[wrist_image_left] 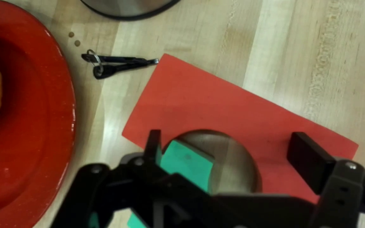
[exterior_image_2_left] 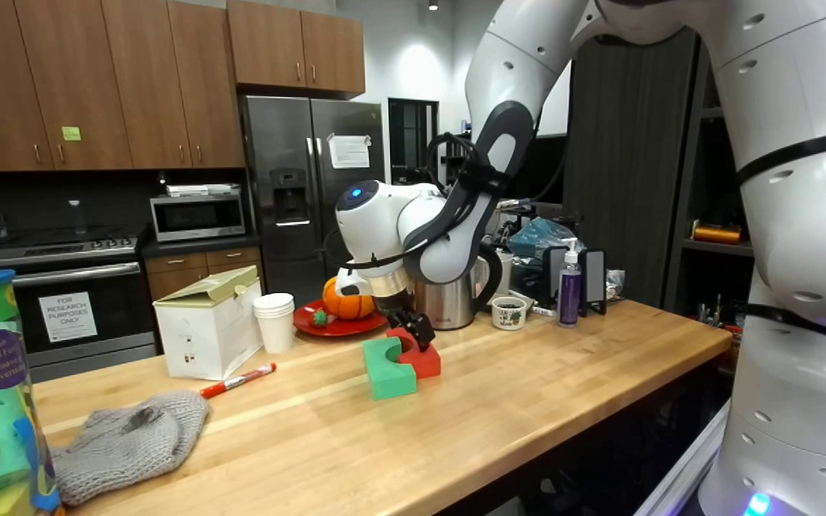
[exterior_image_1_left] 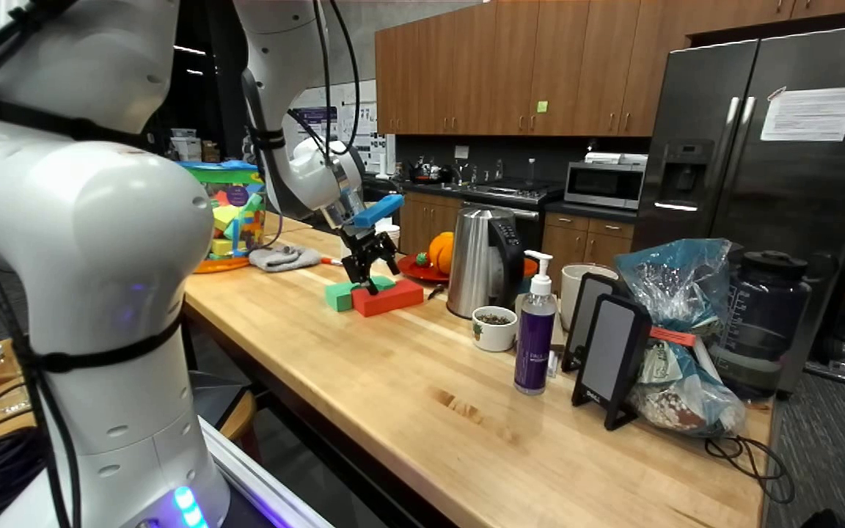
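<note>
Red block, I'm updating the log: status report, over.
End effector open, contact unclear. Red block under it, on table. Green block partly inside red block's cutout, possibly in the way.

In an exterior view, on the countertop: the nearer arch block, with one end in the notch of the farther arch block. Behind both, plate beneath pumpkin. Right of that: kettle, ramekin, then pump bottle. Leftward: paper cups, then carton, with marker before it.
</note>
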Controlling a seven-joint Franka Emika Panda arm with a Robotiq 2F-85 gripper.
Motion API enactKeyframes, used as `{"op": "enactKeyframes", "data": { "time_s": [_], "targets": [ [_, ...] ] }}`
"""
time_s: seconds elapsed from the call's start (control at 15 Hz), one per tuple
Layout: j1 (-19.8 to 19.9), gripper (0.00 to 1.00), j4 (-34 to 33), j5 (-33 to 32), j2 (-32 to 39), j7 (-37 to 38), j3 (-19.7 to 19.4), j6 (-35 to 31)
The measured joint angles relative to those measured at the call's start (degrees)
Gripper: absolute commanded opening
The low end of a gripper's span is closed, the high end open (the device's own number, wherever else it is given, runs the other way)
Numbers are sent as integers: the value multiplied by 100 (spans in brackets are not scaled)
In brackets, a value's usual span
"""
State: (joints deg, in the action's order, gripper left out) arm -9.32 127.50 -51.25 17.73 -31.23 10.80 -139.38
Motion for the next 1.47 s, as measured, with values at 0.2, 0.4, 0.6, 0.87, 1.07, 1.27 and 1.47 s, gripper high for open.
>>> {"op": "enactKeyframes", "data": {
  "time_s": [0.2,0.4,0.6,0.87,1.07,1.27,1.47],
  "targets": [
    [-141,100,8,-480,-30,714,-13,40],
    [-252,100,58,-842,-132,1319,-13,182],
    [-316,100,151,-983,-287,1702,-5,341],
    [-345,100,301,-984,-478,1839,49,386],
    [-368,100,374,-978,-551,1843,159,346],
    [-440,100,382,-951,-561,1844,297,257],
    [-512,100,386,-942,-561,1855,402,80]
  ]
}}
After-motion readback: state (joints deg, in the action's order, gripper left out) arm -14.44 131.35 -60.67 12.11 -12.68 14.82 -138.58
